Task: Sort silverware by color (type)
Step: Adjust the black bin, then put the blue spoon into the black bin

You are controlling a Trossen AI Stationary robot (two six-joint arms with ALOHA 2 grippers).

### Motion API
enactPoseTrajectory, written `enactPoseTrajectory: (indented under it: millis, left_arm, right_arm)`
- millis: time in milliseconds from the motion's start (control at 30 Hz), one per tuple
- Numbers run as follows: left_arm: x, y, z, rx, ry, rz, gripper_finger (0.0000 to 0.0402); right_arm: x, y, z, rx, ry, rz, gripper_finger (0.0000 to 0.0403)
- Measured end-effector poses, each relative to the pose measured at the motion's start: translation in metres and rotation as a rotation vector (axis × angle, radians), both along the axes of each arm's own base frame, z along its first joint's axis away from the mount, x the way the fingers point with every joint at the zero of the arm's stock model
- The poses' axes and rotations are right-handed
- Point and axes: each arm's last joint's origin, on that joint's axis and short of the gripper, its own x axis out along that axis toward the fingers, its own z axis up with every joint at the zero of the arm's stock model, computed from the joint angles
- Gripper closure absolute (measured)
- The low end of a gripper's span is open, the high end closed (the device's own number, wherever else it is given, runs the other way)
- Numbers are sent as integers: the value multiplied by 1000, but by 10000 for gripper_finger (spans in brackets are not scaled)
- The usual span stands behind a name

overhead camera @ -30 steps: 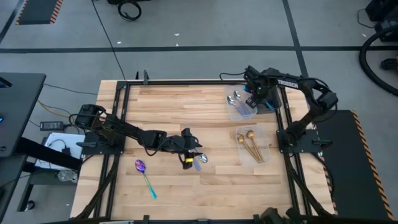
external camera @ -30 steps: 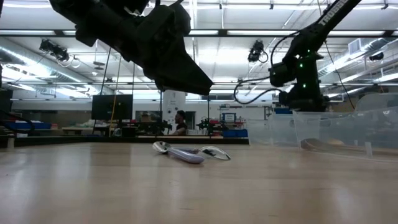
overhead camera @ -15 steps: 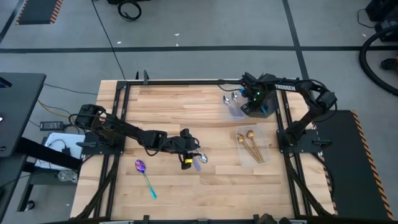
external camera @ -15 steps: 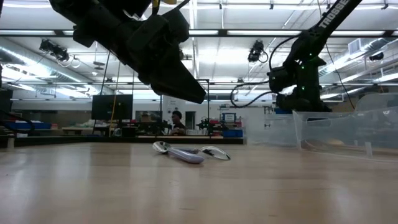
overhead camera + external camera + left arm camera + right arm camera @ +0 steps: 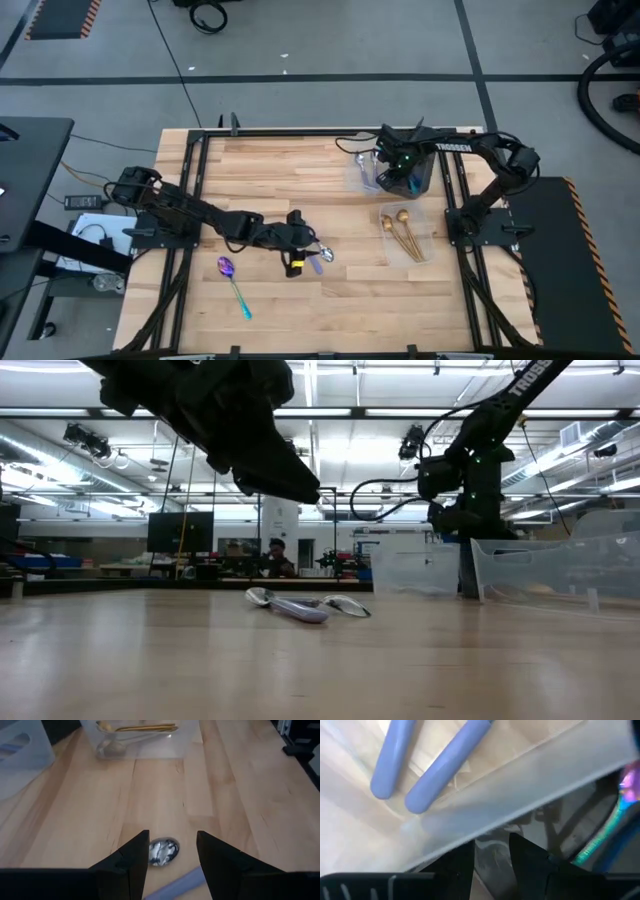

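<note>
Two silver spoons lie crossed on the bench (image 5: 300,180) directly beneath the left gripper (image 5: 305,240), one's bowl between the parted, empty fingers (image 5: 125,865), handle trailing toward five o'clock. Right gripper (image 5: 385,170), far off at one o'clock, is at a dark container (image 5: 362,172).

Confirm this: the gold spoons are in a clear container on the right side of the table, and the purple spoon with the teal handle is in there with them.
Not quite. The gold spoons do lie in a clear container on the right side, but the purple spoon with the teal handle lies alone on the bare table, left of centre. The high view shows it.
</note>
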Motion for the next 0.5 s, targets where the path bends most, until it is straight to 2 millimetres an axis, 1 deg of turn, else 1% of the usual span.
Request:
enactPoseTrajectory:
  millis: [200,300,400,500]
  left_arm:
    - [-1,1,-2,8,26,2,230]
    - [-1,1,-2,7,23,2,230]
    - [-1,1,-2,7,24,2,230]
    - [-1,2,-2,7,24,7,230]
  right_arm:
    - [4,1,22,-45,-34,8,275]
    - [-2,2,29,-44,31,3,278]
    - [-9,-2,36,-112,60,-25,278]
    - [-14,-8,37,-169,96,-51,278]
